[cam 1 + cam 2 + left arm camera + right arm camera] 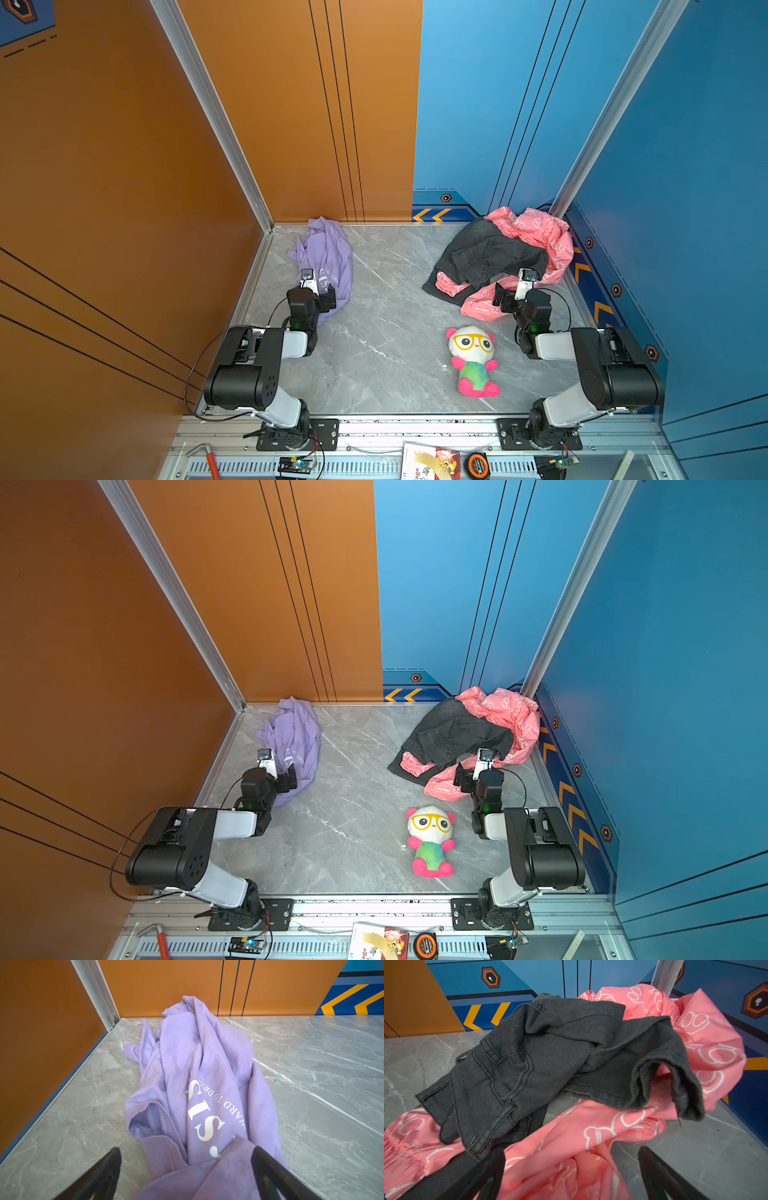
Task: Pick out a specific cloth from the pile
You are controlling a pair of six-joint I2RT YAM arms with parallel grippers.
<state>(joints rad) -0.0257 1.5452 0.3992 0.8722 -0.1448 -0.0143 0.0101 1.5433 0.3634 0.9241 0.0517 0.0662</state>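
Setting: grey marble-look counter, enclosed by orange wall panels at left and rear and blue wall panels at right.
Task item: one lilac cloth, T-shirt-like with white lettering, was found bunched lengthwise near the far left corner of the counter, well apart from the pile.
Pile contents: a pink cloth with white outline pattern was heaped in the far right corner, and a dark grey garment was draped across it; no lilac fabric was seen in it.
Handling (judged): the cloth was taken to be soft, light and limp. It was expected to drape and trail when lifted, and was not thought slippery or fragile.
Hold point (judged): the doubled fold at the near end was preferred over the flat printed area, since a thick fold is less likely to be lost from a pinch.
Left tool: fingers were set wide apart with nothing clamped; it was held over the near end of the cloth, with that fold lying between them.
Right tool: fingers were set wide apart with nothing clamped; it was held over the near edge of the pink cloth.
Count: lilac cloth, one; pink cloth, one; dark grey garment, one; plush panda, one, apart from the pile; tools, two.
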